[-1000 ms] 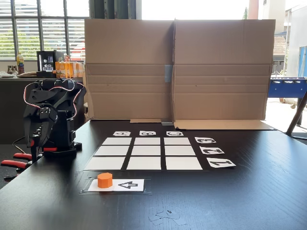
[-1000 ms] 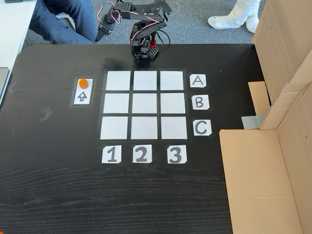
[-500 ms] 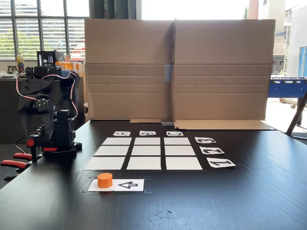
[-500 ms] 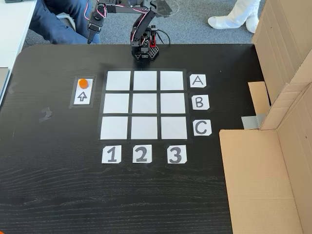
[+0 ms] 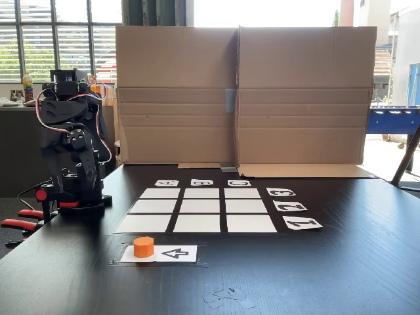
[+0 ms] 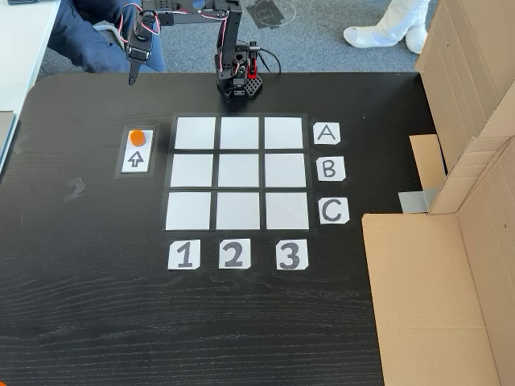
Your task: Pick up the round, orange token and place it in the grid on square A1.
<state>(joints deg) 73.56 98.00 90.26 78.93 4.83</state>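
in the last second the arm has unfolded from its base and swung outward toward the side of the table where the token waits. in a fixed view from above the gripper (image 6: pixel 131 76) now hangs near the far table edge, pointing down, in line with the token (image 6: pixel 138 137) but well apart from it. in a fixed view from the front the arm (image 5: pixel 69 151) stands tall over its base. i judge this as the reach toward the token, with the descent not yet begun

the claw holds nothing. its fingers look close together, but it is too small in both fixed views, so i cannot tell how far open it is

the token (image 5: pixel 144 246) sits upright on the white card with a black arrow (image 6: pixel 136 158), just beside the grid (image 6: pixel 238 173) on the side of column 1. square a1 (image 6: pixel 195 133) is the corner square in line with label a (image 6: pixel 326 133) and label 1 (image 6: pixel 183 254); it is free and is the grid square nearest to the token, so the carry will be short

around the token there is open room on the black table (image 6: pixel 96 265). the table edge is near the gripper, and a person's legs (image 6: pixel 96 36) are just past that edge. the cardboard wall (image 5: pixel 243 95) stands on the other side of the grid, well apart from the path
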